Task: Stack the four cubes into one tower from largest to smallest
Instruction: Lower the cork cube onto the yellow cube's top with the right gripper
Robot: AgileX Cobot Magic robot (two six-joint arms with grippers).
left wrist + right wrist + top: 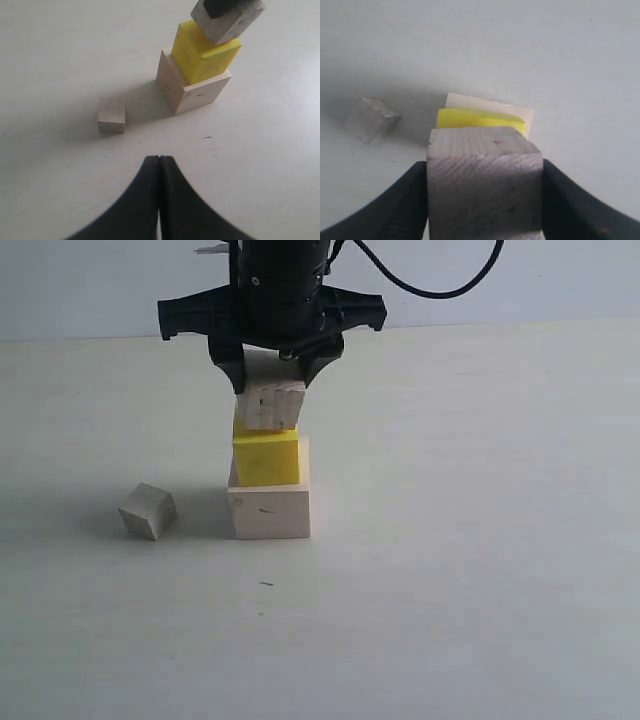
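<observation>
The large pale wood cube [270,512] stands on the table with the bright yellow cube [266,458] on top of it. My right gripper [272,378] comes down from above and is shut on the speckled tan cube [271,406], which sits slightly tilted on or just above the yellow cube. The right wrist view shows the tan cube [485,185] clamped between both fingers, over the yellow cube [480,120]. The small greyish-white cube [148,511] lies on the table to the left of the stack. My left gripper [159,159] is shut and empty, hovering in front of the stack [197,82].
The white table [480,540] spreads flat on all sides of the stack. A pale wall [90,285] runs behind it. A black cable [430,285] loops from the right arm.
</observation>
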